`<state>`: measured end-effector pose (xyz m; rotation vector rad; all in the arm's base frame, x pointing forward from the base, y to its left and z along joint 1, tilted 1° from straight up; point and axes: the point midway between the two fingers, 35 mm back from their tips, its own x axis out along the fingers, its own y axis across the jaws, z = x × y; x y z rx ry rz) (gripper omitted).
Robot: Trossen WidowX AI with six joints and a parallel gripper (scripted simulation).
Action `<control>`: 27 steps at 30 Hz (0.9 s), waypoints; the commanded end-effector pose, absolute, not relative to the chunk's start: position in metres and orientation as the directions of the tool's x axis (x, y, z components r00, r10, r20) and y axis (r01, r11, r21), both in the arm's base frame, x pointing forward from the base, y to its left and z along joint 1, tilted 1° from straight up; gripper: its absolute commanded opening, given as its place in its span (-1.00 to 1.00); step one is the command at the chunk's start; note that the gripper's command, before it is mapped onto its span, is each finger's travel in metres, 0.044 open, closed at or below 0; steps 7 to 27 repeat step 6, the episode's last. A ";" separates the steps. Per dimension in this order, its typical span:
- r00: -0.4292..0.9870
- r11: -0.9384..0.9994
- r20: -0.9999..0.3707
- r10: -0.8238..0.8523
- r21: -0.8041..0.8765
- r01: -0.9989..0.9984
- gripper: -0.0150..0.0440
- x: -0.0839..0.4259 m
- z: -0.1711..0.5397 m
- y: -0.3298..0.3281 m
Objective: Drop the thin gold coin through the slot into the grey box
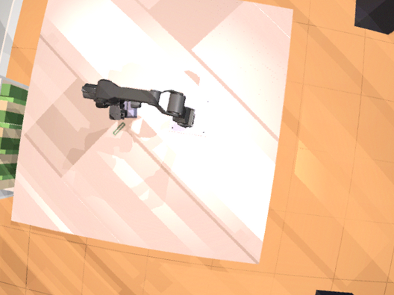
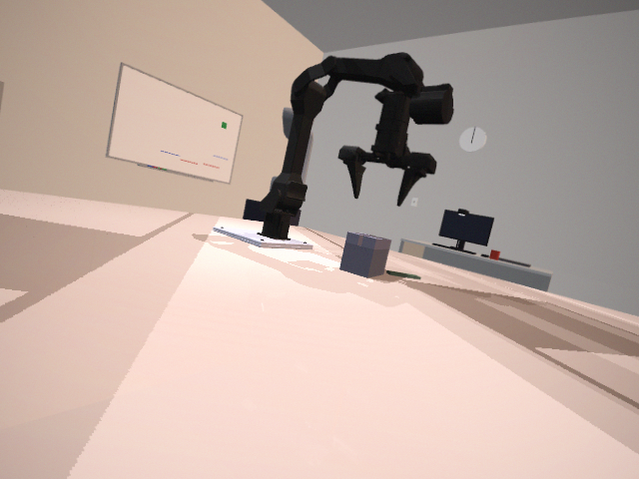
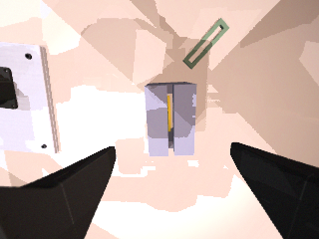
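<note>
Two dark fingers of the gripper (image 2: 382, 187) stand spread wide with nothing between them, hanging well above the grey box (image 2: 365, 253) in the exterior view. From the wrist camera, one finger fills the lower left corner and the other the lower right, and the box (image 3: 170, 119) sits on the table (image 3: 125, 115) in the gap between them, seen from above.

A narrow slot (image 3: 170, 130) runs down the middle of the box lid. Inside that slot shows a thin yellow strip, the edge of the gold coin (image 3: 169, 114), lying along the slot's length; it sits within the slot, though how deep it has gone cannot be told.

Beyond the box, near its far corner, the dark-green holder (image 3: 205, 43) lies flat on the table as a slim rectangular frame, set at an angle to the box and apart from it. In the top view the holder (image 1: 119, 128) appears just beside the arm's wrist end.

At the left edge of the wrist view is the pale base plate (image 3: 27, 100) that carries the arm; in the exterior view the arm (image 2: 302, 139) rises from this plate (image 2: 258, 239) and arches over toward the box.
</note>
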<state>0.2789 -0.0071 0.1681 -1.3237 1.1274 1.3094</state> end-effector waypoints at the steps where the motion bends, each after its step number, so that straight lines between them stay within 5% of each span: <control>1: 0.011 -0.148 -1.000 0.000 -0.011 -0.989 1.00 0.277 0.176 -0.007; 27: 0.011 -0.148 -1.000 0.000 -0.011 -0.989 1.00 0.277 0.176 -0.007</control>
